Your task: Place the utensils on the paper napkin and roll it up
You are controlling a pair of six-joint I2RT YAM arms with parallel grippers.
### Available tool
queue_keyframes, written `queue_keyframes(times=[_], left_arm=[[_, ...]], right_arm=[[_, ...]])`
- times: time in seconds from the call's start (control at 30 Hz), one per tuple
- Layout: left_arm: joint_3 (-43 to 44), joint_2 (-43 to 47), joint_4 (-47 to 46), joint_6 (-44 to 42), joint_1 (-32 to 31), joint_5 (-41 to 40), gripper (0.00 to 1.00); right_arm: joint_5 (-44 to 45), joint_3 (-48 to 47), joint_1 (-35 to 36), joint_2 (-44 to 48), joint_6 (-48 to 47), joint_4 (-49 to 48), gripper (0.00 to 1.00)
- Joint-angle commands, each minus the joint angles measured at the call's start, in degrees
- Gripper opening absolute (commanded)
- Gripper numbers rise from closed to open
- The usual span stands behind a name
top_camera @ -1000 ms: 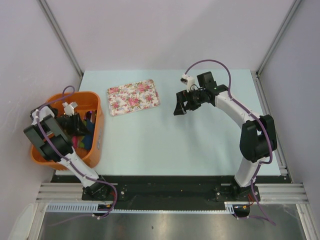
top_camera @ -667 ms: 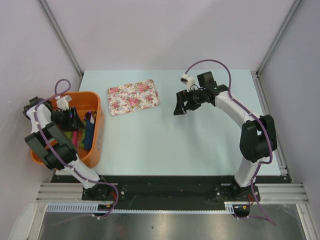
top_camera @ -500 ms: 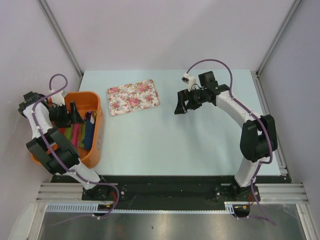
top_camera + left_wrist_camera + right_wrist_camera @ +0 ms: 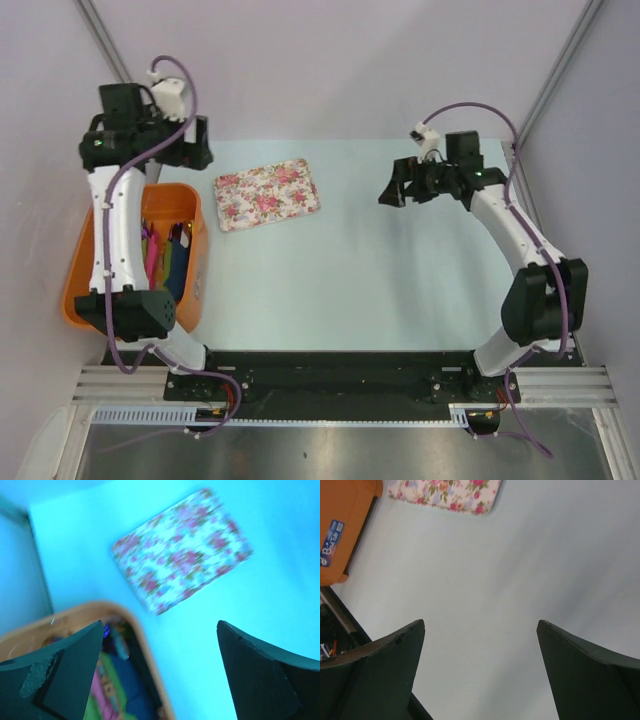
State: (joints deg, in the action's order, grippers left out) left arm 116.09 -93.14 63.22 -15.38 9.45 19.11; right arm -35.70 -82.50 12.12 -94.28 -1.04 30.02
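My left gripper point(image 4: 203, 143) point(image 4: 160, 624) hangs open and empty, high above the back left corner of the table, over the rim of the orange basket point(image 4: 196, 262) point(image 4: 146, 652). Inside the basket lie pink and green rolls, a dark blue piece point(image 4: 177, 272) point(image 4: 129, 692) and a purple tip point(image 4: 179, 234). I cannot tell whether these are the paper napkin and the utensils. My right gripper point(image 4: 392, 188) point(image 4: 481, 622) is open above bare table at the back right, with nothing between its fingers.
A floral tray point(image 4: 267, 193) point(image 4: 182, 547) point(image 4: 445, 492) lies flat at the back of the pale table, between the two grippers. The basket point(image 4: 345, 525) stands at the table's left edge. Grey walls close in the back and both sides.
The left arm has risen out of the basket and swung to the back left, its jaws opening with nothing in them. The right gripper has moved right and slightly back, still open.
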Motion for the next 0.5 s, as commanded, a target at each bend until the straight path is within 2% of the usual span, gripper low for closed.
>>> queue_keyframes(times=[0.0, 0.03, 0.2, 0.33, 0.47], left_arm=[[1.07, 0.16, -3.80, 6.67, -11.88, -11.72, 1.00], [0.63, -0.02, -4.76, 7.20, -16.44, -14.17, 0.99], [-2.52, -2.48, -8.72, 11.41, -25.43, -14.46, 1.00], [-7.45, -1.69, -13.03, 13.88, -27.82, -12.79, 1.00], [-8.96, -1.69, -15.05, 15.02, -28.35, -11.12, 0.99]], right_arm=[[2.30, 2.69, -3.94, 9.01, 2.43, -2.42, 1.00], [2.13, 3.30, -5.34, 10.16, 2.97, -2.25, 0.99], [2.13, 6.03, -14.40, 16.74, 2.01, 0.73, 1.00], [2.57, 8.49, -18.35, 21.85, 1.30, 1.71, 1.00], [3.09, 10.60, -19.15, 26.07, 2.18, 2.06, 1.00]])
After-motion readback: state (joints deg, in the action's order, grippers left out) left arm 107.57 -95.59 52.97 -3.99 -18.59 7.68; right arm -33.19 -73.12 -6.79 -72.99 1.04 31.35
